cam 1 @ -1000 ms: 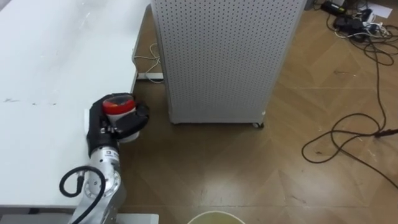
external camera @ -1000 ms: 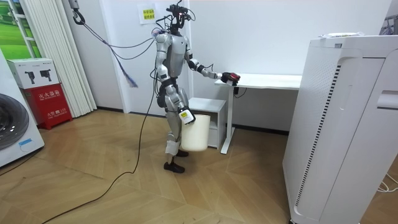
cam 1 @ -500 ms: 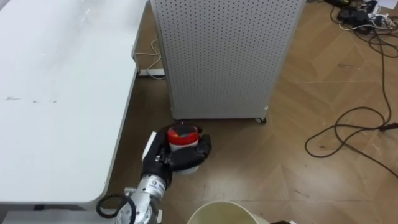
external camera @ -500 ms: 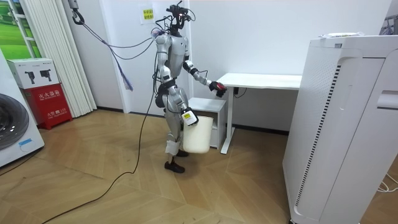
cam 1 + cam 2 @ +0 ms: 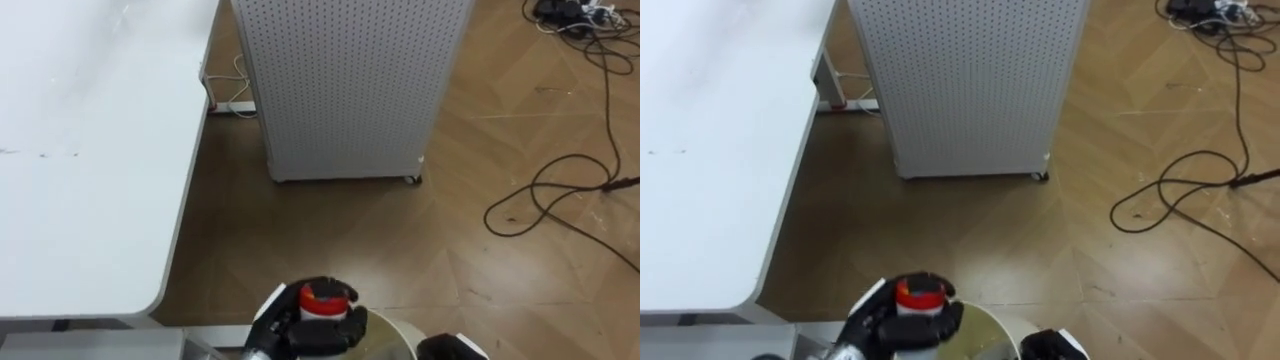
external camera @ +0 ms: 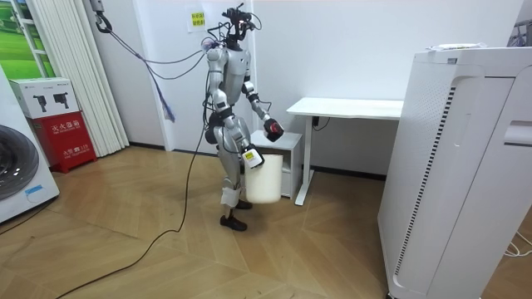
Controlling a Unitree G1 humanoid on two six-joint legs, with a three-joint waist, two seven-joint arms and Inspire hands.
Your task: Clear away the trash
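Left eye view: the left hand (image 5: 292, 328) is clamped around a white, red-capped jar (image 5: 322, 298) over the round cream plastic bin (image 5: 388, 338). The right hand (image 5: 452, 347) is at its rim, grip unclear. Room view: the bin hangs beside the white tabletop (image 6: 349, 106).

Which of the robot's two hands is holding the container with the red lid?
The left hand: it is curled round the red-lidded container, above the white bin. The right hand is at that bin's rim instead.
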